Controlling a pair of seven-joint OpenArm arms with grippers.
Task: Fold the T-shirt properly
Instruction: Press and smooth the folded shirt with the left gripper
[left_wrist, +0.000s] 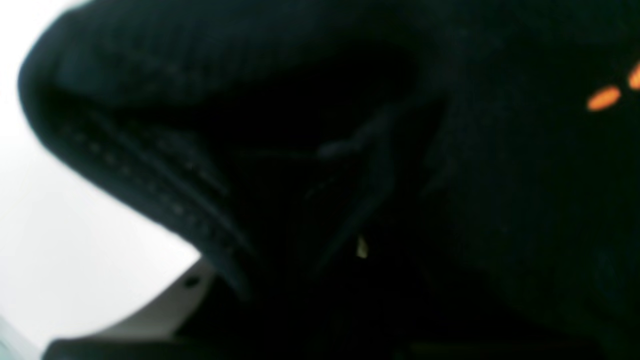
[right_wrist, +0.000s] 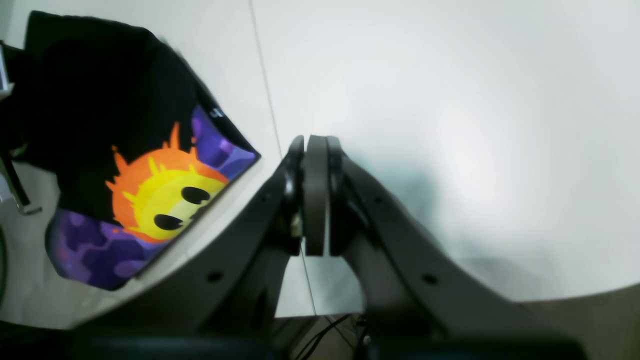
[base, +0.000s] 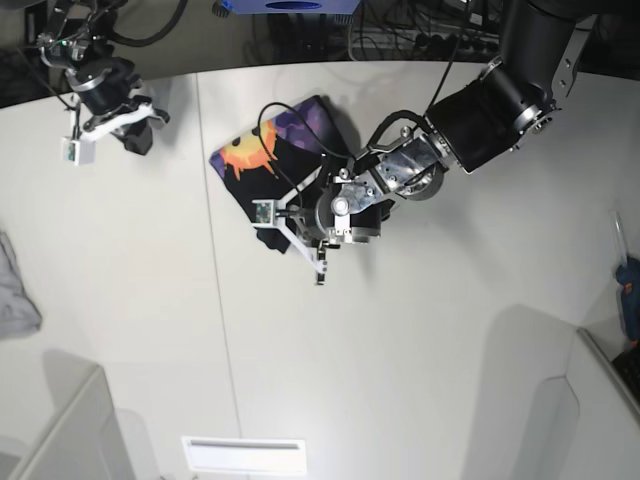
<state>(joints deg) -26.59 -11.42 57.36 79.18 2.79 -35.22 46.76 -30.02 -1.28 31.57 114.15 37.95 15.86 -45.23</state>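
Right against your left wrist camera hangs black cloth: the T-shirt (left_wrist: 350, 150), bunched on the white table (base: 450, 330) near its far middle, sun print facing up. Your left gripper (base: 300, 222) sits at its near edge with jaws clamped on the fabric. Your right gripper (right_wrist: 315, 195) hovers well apart, jaws pressed together, empty.

No text, label, brand or number could be read in any view. The only sign was the printed picture on the black cloth T-shirt (right_wrist: 150, 195): an orange-yellow smiling sun on purple, with no wording. A small white mark near that shirt's edge was too blurred to make out.
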